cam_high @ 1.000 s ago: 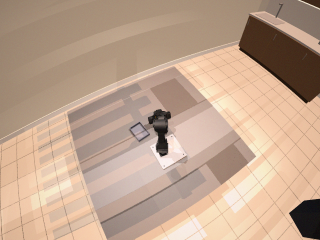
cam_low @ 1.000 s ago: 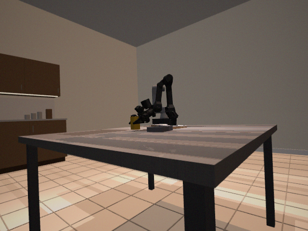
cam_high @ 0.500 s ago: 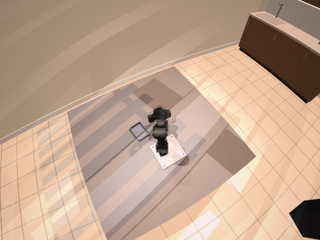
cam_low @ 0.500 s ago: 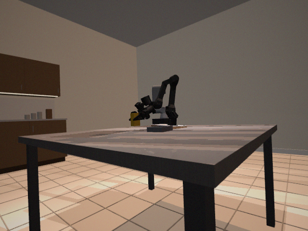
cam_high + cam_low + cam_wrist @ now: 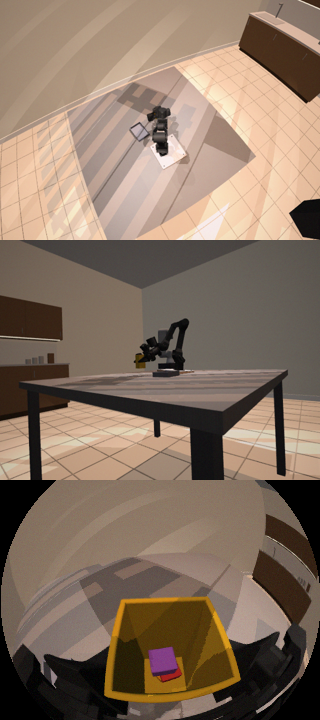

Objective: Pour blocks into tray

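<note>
a: pls, where is the cup [image 5: 154, 115] [image 5: 140, 364] [image 5: 167, 615] now?

b: it is in the air, above the table [image 5: 129, 180] [image 5: 155, 395]. the gripper [image 5: 154, 112] [image 5: 139, 358] [image 5: 162, 631] holds it, w/ one finger on each side. the cup is yellow, w/ square corners, and in the ext. view it stands approx. upright.

a: and what is inside, pls?

b: in the wrist view i see a purple block [image 5: 163, 660] near the bottom, and a red block [image 5: 171, 675] partly under it. if there are more blocks below, i cannot tell.

a: ok. where is the tray [image 5: 133, 134] [image 5: 165, 374]?

b: it lies flat on the table, on the robot's left side, near the white base plate [image 5: 169, 164] [image 5: 189, 372] but apart from it. it is dark, w/ a low rim. the cup is beside the tray area, not over it, acc. to the top view.

a: how does the arm [image 5: 159, 136] [image 5: 182, 335] stand?

b: it goes up from the plate, bends at the elbow, and comes down fwd. to the cup. the elbow is the highest part.

a: thx. and the opening of the cup?

b: it looks up, so the two blocks rest in it.
</note>
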`<control>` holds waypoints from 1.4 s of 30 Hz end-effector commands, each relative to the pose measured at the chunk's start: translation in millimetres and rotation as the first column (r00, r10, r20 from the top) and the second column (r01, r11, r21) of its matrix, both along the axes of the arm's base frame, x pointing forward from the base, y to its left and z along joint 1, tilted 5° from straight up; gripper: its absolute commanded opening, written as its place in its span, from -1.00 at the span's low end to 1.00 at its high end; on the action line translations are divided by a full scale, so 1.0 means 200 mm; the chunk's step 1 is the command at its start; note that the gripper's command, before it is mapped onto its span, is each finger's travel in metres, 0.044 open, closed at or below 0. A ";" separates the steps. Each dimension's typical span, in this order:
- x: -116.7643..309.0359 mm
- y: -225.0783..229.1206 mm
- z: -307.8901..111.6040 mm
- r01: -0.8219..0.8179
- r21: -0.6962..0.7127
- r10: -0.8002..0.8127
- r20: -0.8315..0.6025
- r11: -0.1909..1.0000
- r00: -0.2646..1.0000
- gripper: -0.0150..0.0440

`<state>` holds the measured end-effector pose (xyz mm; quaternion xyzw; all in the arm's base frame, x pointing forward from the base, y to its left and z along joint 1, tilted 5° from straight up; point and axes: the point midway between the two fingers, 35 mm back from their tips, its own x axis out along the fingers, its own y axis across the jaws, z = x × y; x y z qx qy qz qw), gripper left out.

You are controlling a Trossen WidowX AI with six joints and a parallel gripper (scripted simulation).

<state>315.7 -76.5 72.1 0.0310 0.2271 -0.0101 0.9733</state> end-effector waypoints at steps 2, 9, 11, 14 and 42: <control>0.02 0.08 0.02 -0.036 0.001 0.036 0.006 0.999 0.999 -0.49; 0.03 0.23 0.05 -0.103 0.003 0.103 0.010 0.995 0.995 -0.49; 0.03 0.27 0.05 -0.121 0.004 0.121 0.011 0.993 0.993 -0.49; 0.02 0.34 0.06 -0.150 0.005 0.150 0.012 0.989 0.989 -0.49; -0.12 0.89 0.15 -0.405 0.020 0.404 0.035 0.914 0.914 -0.49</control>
